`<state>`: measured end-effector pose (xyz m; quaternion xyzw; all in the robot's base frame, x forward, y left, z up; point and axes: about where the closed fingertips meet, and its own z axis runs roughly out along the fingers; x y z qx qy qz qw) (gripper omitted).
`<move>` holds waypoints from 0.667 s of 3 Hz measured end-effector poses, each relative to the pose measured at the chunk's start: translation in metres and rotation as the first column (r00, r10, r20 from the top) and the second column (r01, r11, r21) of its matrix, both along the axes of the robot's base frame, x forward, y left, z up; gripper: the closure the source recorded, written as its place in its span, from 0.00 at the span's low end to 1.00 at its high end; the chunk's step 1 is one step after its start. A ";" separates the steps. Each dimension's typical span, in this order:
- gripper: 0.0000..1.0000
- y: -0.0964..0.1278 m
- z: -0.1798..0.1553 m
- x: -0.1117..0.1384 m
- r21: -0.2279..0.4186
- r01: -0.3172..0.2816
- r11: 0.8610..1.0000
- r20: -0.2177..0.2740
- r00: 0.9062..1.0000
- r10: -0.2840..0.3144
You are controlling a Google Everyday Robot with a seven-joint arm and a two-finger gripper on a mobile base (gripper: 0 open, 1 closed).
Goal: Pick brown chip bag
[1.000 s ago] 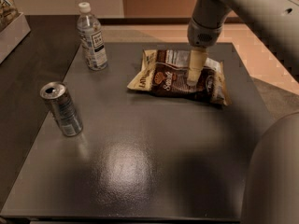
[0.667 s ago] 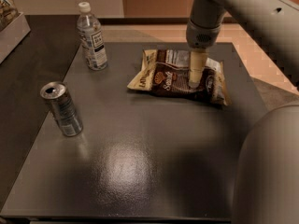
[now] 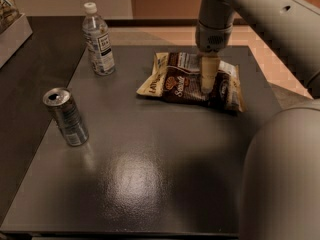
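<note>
Lying on the far right part of the dark worktop (image 3: 150, 179), the brown chip bag (image 3: 175, 84) is flat and crinkled. The gripper (image 3: 205, 88) stands straight down on its middle, and the fingers (image 3: 208, 71) are narrow, still apart on the foil there. A water bottle (image 3: 99, 41) stands upright left of the bag, and a silver can (image 3: 66, 116) stands nearer, well apart.

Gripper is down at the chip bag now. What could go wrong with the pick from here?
1. The gripper meets the brown chip bag near its middle, on crinkled film. It may catch only a thin fold and slip off when lifted.
2. The bag lies flat on the glossy table, so downward pressure could slide it or crush the contents.
</note>
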<state>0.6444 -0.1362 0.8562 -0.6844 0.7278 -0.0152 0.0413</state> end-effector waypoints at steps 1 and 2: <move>0.64 0.003 0.005 0.000 -0.002 -0.011 1.000 0.001 1.000 0.011; 0.89 0.004 0.009 0.000 0.000 -0.014 1.000 0.005 1.000 0.014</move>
